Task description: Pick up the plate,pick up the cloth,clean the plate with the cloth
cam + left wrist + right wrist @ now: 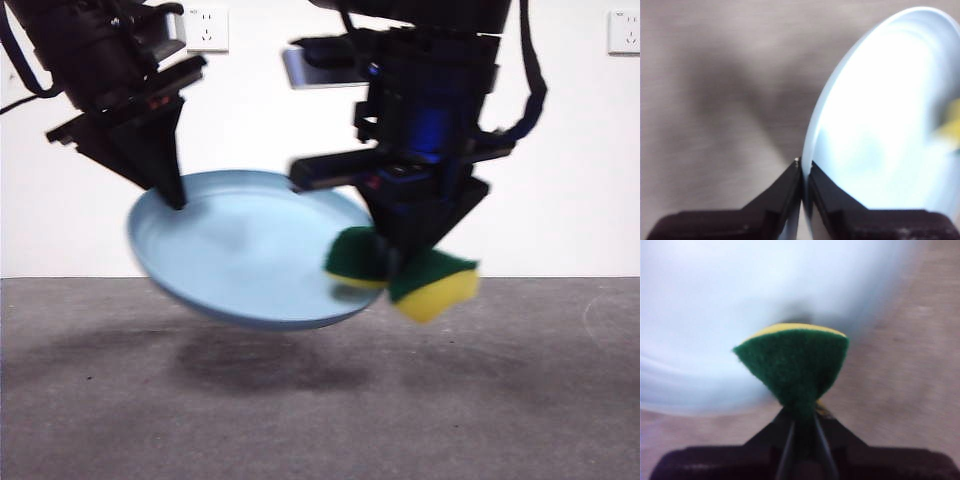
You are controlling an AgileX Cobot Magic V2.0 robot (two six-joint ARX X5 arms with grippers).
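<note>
The light-blue plate [240,255] hangs tilted above the grey table, held by its left rim. My left gripper [175,200] is shut on that rim; the left wrist view shows its jaws [804,167] pinching the plate's edge [880,115]. My right gripper [400,255] is shut on the cloth [415,272], a yellow sponge with a dark green layer, folded between the jaws. The cloth is at the plate's right rim. In the right wrist view the cloth [792,362] sits in front of the plate [740,300], pinched in the gripper [802,415].
The grey table [320,400] lies below both grippers, with their shadows on it. A white wall with two sockets [207,28] stands behind.
</note>
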